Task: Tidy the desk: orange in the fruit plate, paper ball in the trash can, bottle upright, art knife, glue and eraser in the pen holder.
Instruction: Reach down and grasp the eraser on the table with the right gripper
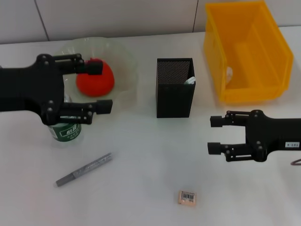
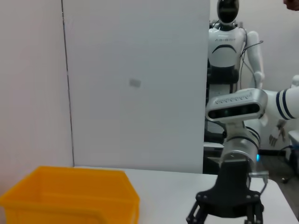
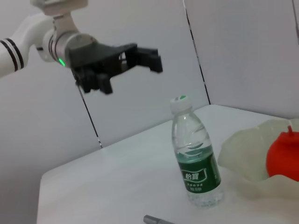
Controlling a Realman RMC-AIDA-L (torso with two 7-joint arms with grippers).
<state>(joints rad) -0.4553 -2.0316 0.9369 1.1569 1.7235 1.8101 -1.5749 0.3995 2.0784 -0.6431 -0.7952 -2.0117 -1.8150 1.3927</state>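
Note:
The bottle (image 1: 66,131) (image 3: 194,157) stands upright on the table, white cap on top. My left gripper (image 1: 106,87) (image 3: 133,75) hangs open above and clear of it, holding nothing. In the pale-green fruit plate (image 1: 126,61) (image 3: 245,151) lies the red orange (image 1: 96,81) (image 3: 284,155). A slim grey art knife (image 1: 84,169) lies on the table in front of the bottle. The beige eraser (image 1: 187,197) sits near the front edge. My right gripper (image 1: 210,135) is open and empty, low to the right of the black pen holder (image 1: 175,89). A white wad (image 1: 229,73) shows inside the yellow trash can (image 1: 247,52) (image 2: 70,198).
Something white (image 1: 190,80) pokes above the pen holder's inner right corner; I cannot tell what it is. The trash can stands at the back right, close behind my right arm (image 2: 231,198). Bare tabletop lies between the art knife and the eraser.

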